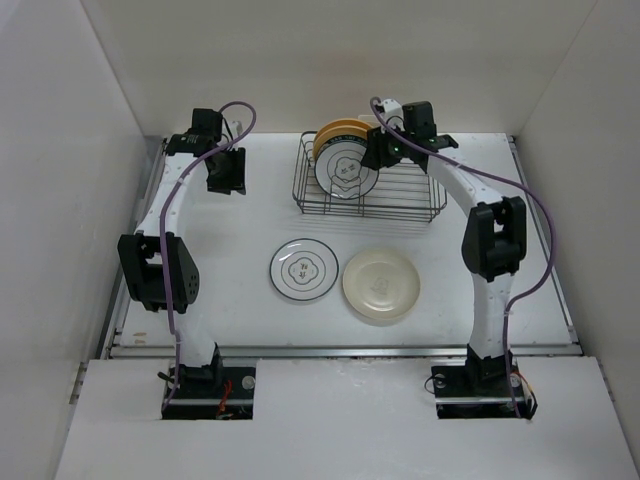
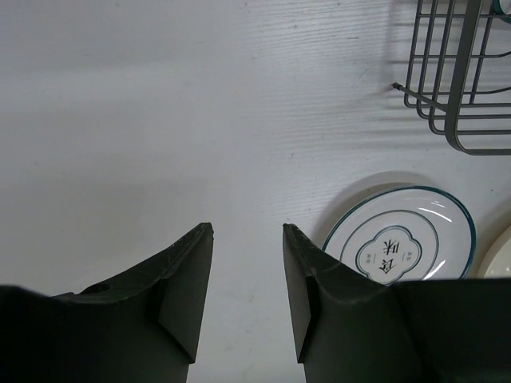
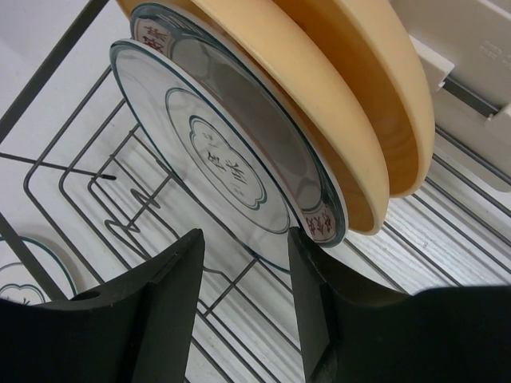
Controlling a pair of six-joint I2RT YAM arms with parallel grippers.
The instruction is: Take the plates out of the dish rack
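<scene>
The black wire dish rack (image 1: 400, 195) stands at the back centre and holds upright plates. Foremost is a white plate with dark rings (image 1: 345, 170) (image 3: 215, 159); behind it are a white plate (image 3: 323, 219) with a red-patterned rim and two yellow-orange plates (image 1: 335, 135) (image 3: 335, 104). My right gripper (image 1: 385, 150) (image 3: 246, 239) is open at the rack, its jaws at the right rim of the white ringed plate. Another white ringed plate (image 1: 303, 269) (image 2: 399, 239) and a cream plate (image 1: 381, 284) lie flat on the table. My left gripper (image 1: 225, 170) (image 2: 247, 227) is open and empty, left of the rack.
A cream clip piece (image 3: 463, 48) sits on the rack's side beside the yellow plates. The rack's corner (image 2: 463, 80) shows at the top right of the left wrist view. White walls enclose the table on three sides.
</scene>
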